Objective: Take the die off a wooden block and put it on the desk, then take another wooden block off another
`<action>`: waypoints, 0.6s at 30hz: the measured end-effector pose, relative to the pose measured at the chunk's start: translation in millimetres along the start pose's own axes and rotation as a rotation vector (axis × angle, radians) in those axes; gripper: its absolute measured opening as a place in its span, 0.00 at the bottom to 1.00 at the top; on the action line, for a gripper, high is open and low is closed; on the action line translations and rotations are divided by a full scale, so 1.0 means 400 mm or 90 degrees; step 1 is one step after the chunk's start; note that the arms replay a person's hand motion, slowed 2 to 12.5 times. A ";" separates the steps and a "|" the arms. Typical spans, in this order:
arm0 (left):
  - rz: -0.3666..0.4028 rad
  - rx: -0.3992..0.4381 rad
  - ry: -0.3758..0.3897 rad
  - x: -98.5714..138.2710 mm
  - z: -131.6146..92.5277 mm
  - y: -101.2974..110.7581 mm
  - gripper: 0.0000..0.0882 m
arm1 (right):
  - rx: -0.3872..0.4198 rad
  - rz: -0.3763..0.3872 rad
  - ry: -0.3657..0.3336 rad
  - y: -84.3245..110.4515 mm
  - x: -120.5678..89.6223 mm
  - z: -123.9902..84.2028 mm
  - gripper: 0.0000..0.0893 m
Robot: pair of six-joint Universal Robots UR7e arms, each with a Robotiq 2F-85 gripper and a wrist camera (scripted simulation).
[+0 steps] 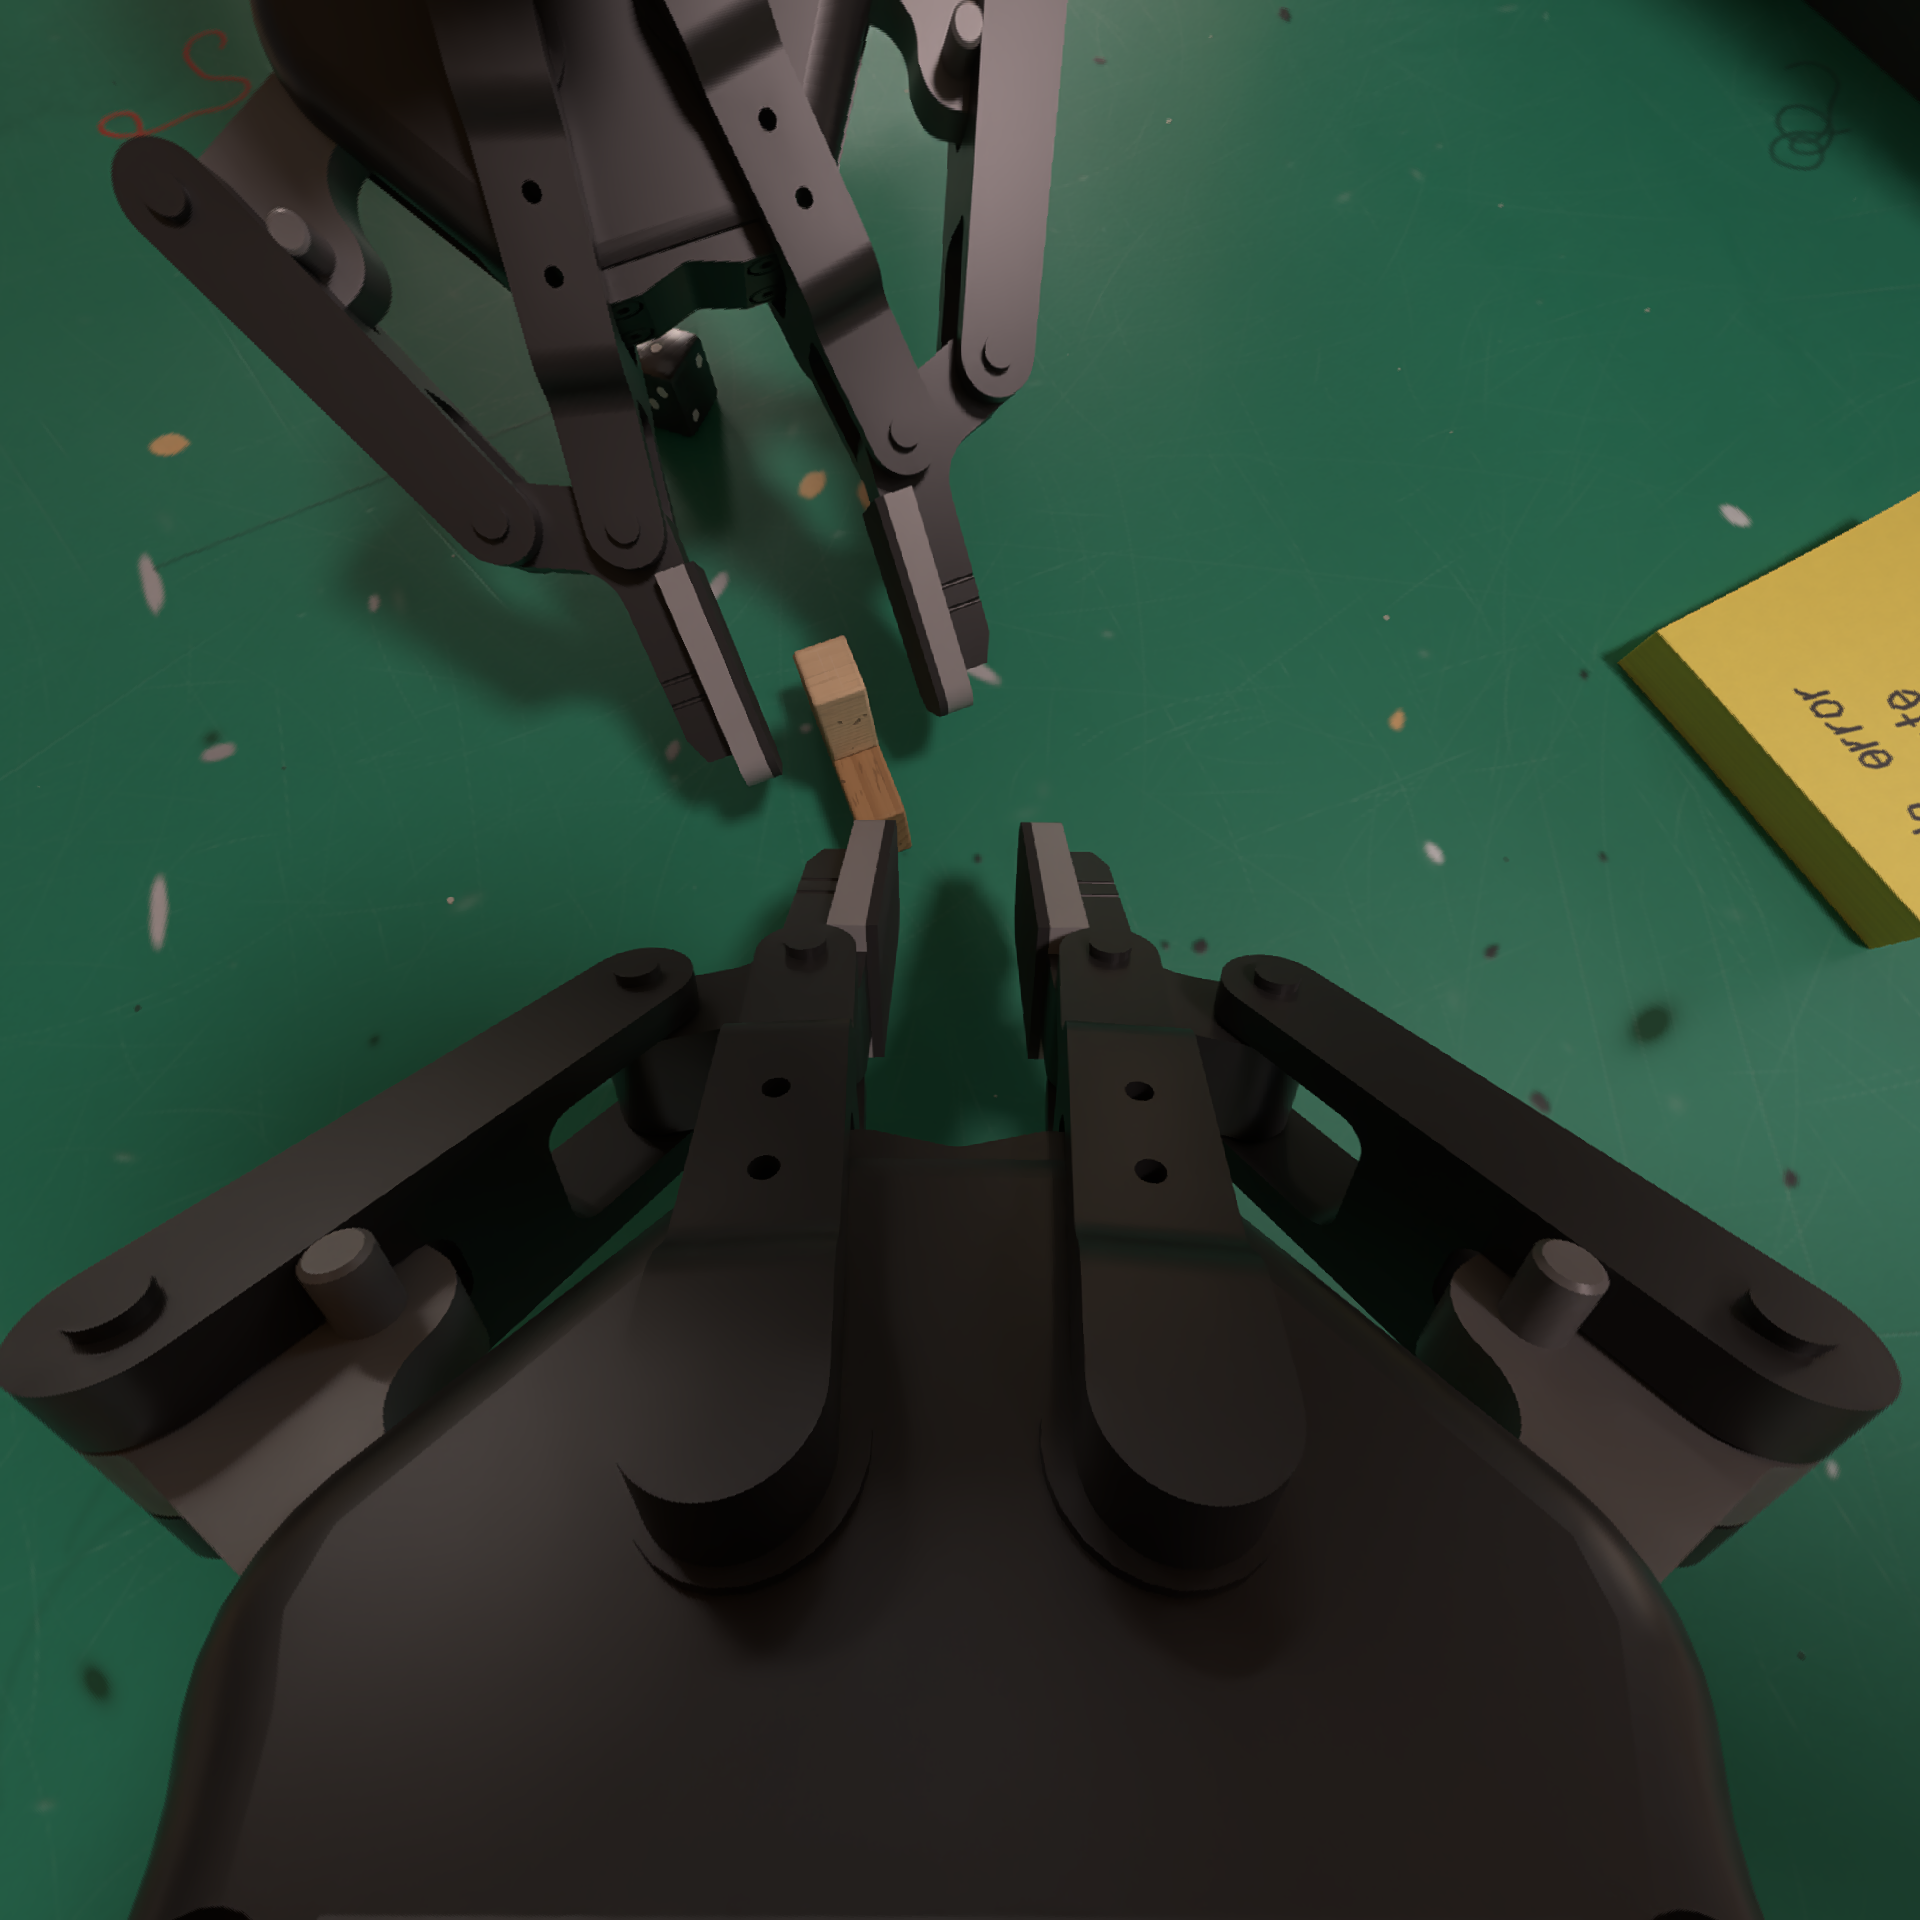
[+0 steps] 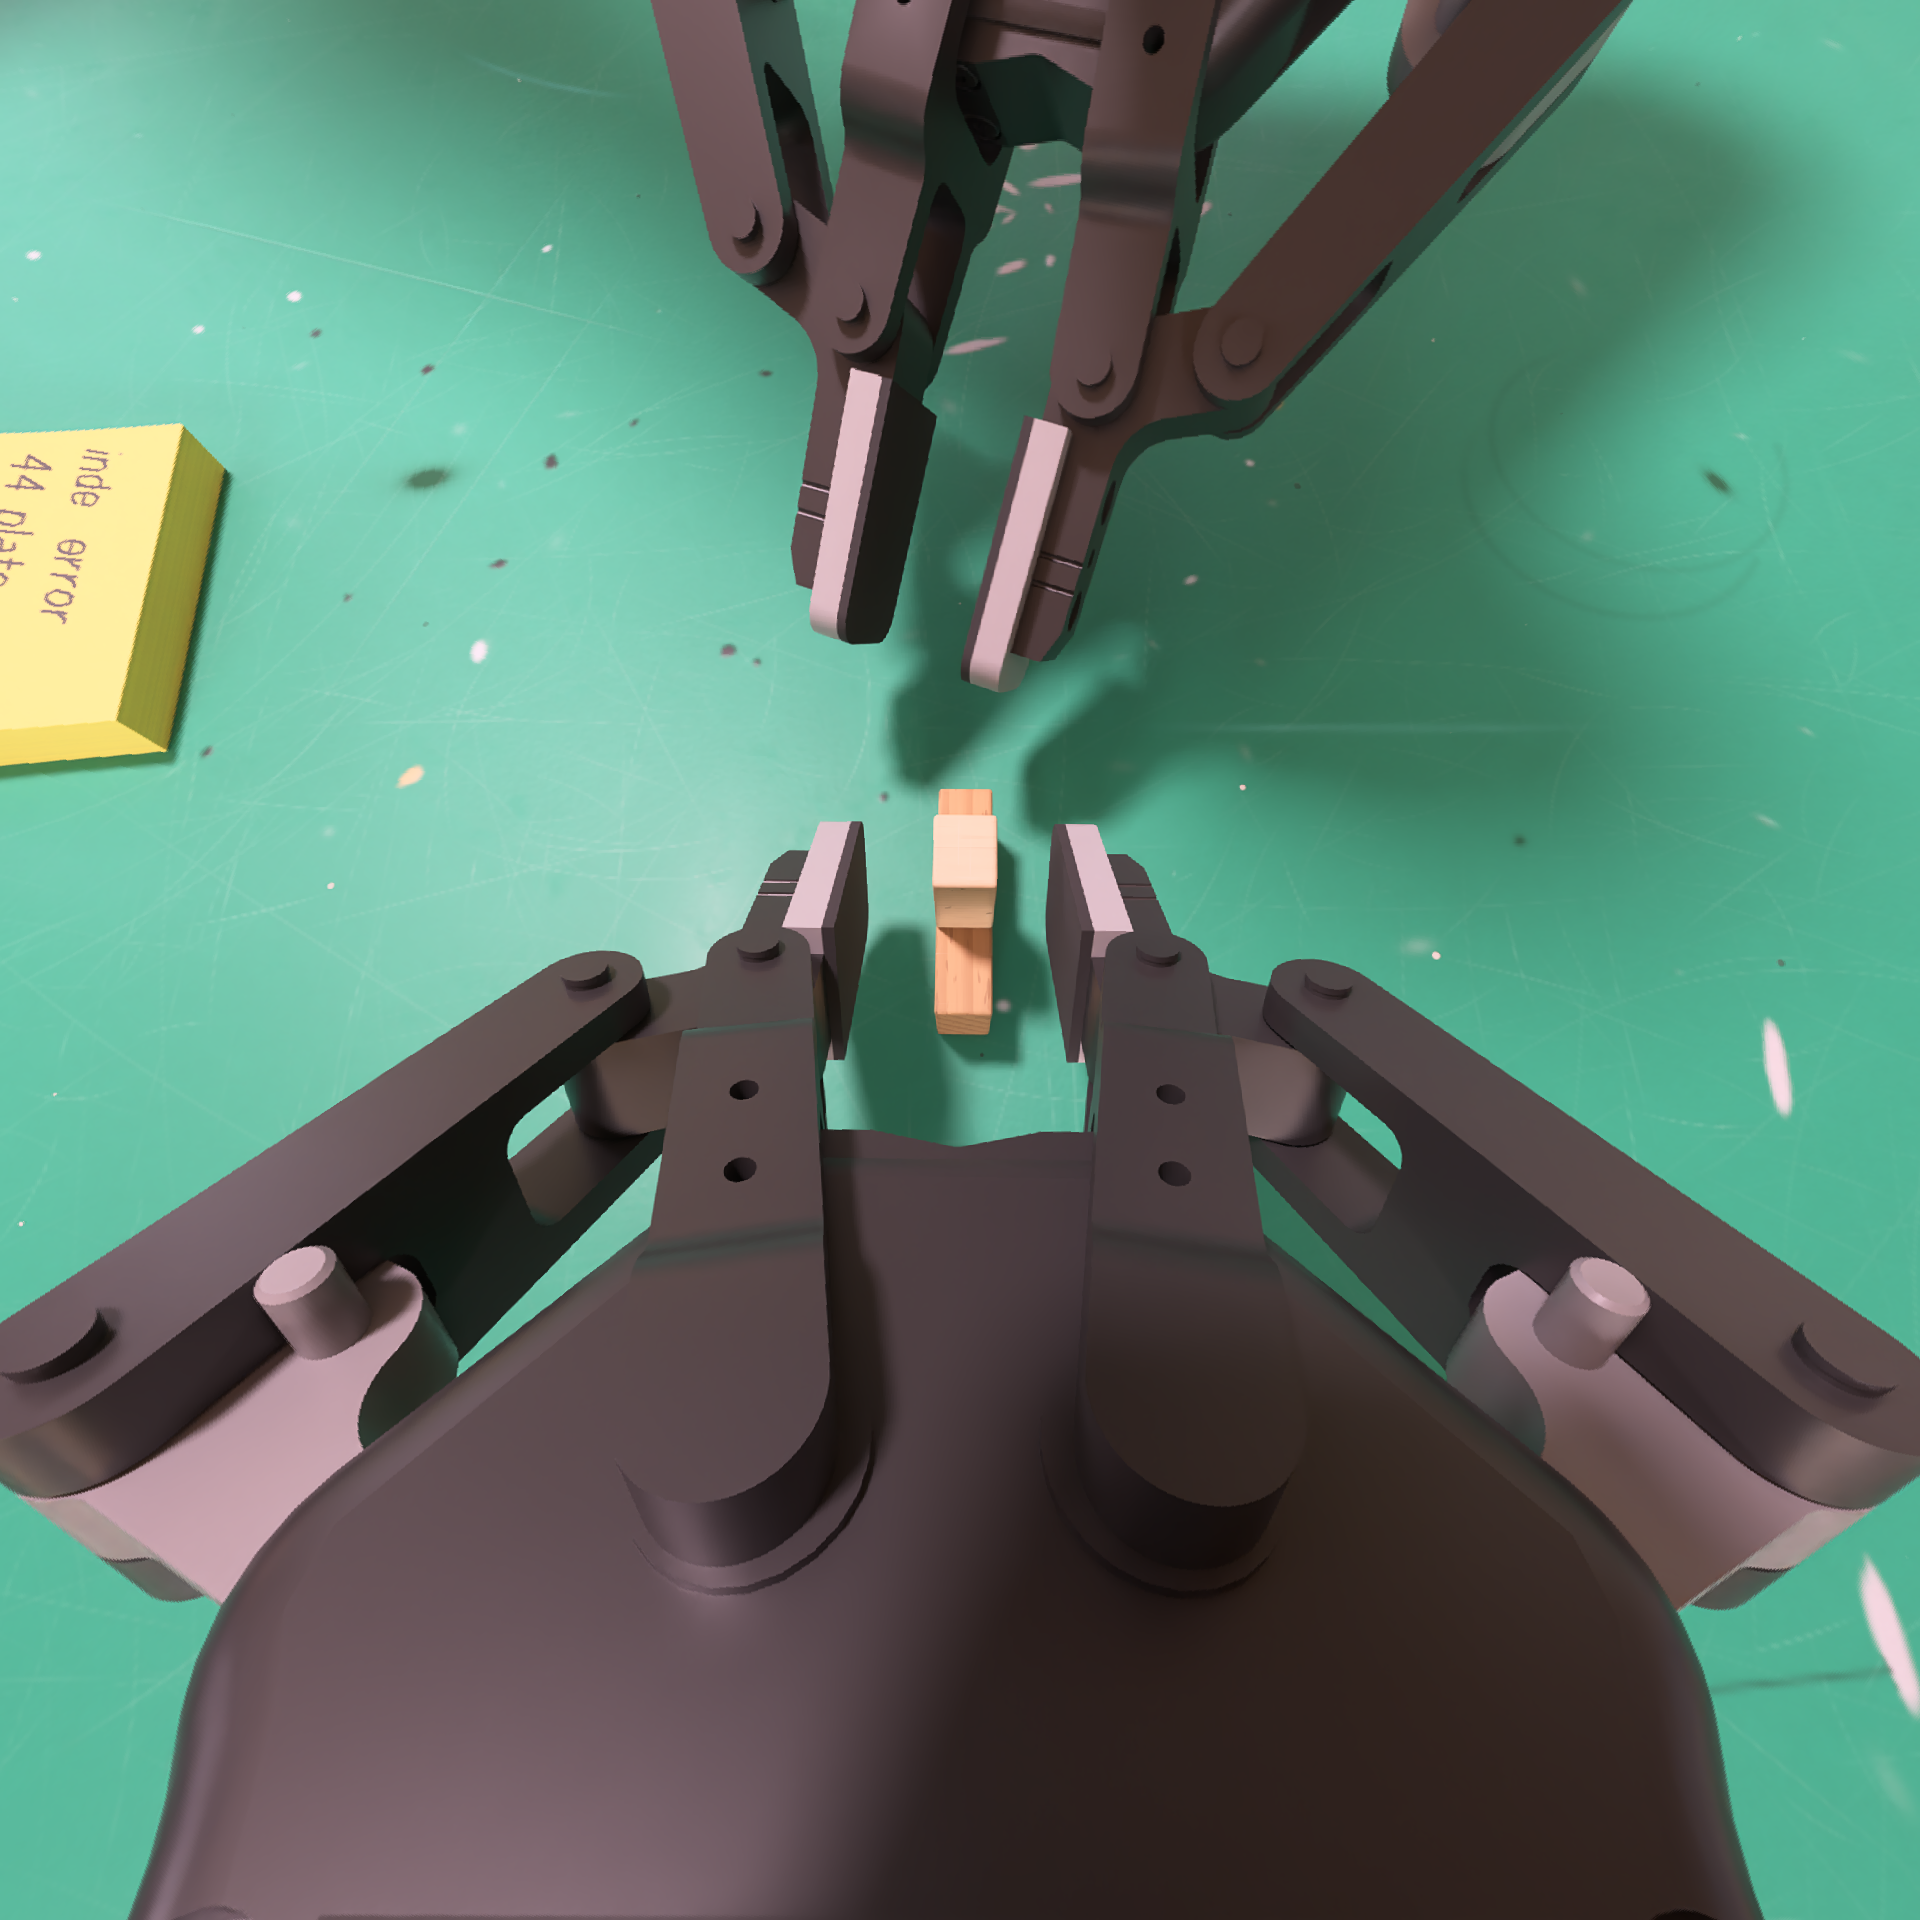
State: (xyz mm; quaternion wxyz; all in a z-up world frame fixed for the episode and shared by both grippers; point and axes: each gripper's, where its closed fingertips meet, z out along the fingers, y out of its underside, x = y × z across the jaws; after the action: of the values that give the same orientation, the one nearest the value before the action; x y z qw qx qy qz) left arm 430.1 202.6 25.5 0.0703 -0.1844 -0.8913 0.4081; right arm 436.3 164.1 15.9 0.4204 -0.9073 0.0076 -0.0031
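2 open grippers, left gripper (image 1: 956, 842) and right gripper (image 2: 956, 842), are flanking stacked wooden blocks (image 2: 964, 904); die (image 1: 681, 390) is sitting on the desk (image 2: 520, 935).

**A Scuffed Green Table Under Uneven Light**

The table (image 1: 1351, 416) filled both views, its green top crossed by fine scratches and dotted with dark specks, pale flecks and a few orange chips. A red scribble (image 1: 177, 99) marked its far left corner in the left wrist view, a dark scribble (image 1: 1803, 130) its far right. A yellow pad of sticky notes (image 2: 94, 592) lay flat toward one side. Light fell brighter in the right wrist view, and soft shadows pooled across the surface.
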 end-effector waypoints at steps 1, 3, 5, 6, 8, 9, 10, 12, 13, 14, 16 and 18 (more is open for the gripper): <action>0.001 0.001 0.001 0.001 0.000 -0.001 0.22 | 0.000 0.000 0.000 0.000 0.000 0.000 0.35; 0.003 0.004 0.003 0.002 -0.001 -0.002 0.20 | 0.000 0.001 0.000 0.000 0.000 0.000 0.34; 0.005 0.007 0.004 0.003 -0.002 -0.004 0.20 | 0.001 0.002 -0.001 0.001 0.000 0.000 0.34; 0.006 0.008 0.005 0.003 -0.002 -0.004 0.20 | 0.001 0.002 -0.001 0.001 0.000 0.000 0.34; 0.007 0.010 0.005 0.003 -0.002 -0.005 0.20 | 0.002 0.003 -0.001 0.001 0.001 0.000 0.33; 0.007 0.011 0.005 0.004 -0.002 -0.006 0.20 | 0.002 0.004 -0.002 0.001 0.001 0.000 0.33; 0.008 0.011 0.005 0.004 -0.003 -0.006 0.20 | 0.002 0.004 -0.002 0.001 0.001 0.000 0.33; 0.008 0.012 0.005 0.004 -0.003 -0.007 0.20 | 0.003 0.004 -0.002 0.000 0.001 0.000 0.32; 0.008 0.013 0.005 0.004 -0.003 -0.007 0.20 | 0.004 0.005 -0.002 0.000 0.001 0.000 0.32; 0.008 0.013 0.005 0.004 -0.003 -0.007 0.20 | 0.004 0.005 -0.002 0.000 0.001 0.000 0.32; 0.009 0.014 0.006 0.004 -0.003 -0.008 0.20 | 0.006 0.005 -0.002 -0.001 0.001 -0.001 0.31; 0.009 0.016 0.006 0.005 -0.004 -0.009 0.21 | 0.008 0.004 -0.002 -0.003 0.001 -0.001 0.31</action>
State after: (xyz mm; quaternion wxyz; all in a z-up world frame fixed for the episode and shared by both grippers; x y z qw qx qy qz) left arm 427.7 202.3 29.3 0.0738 -0.1921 -0.8845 0.4188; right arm 436.7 164.4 17.1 0.4264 -0.9045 0.0099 0.0000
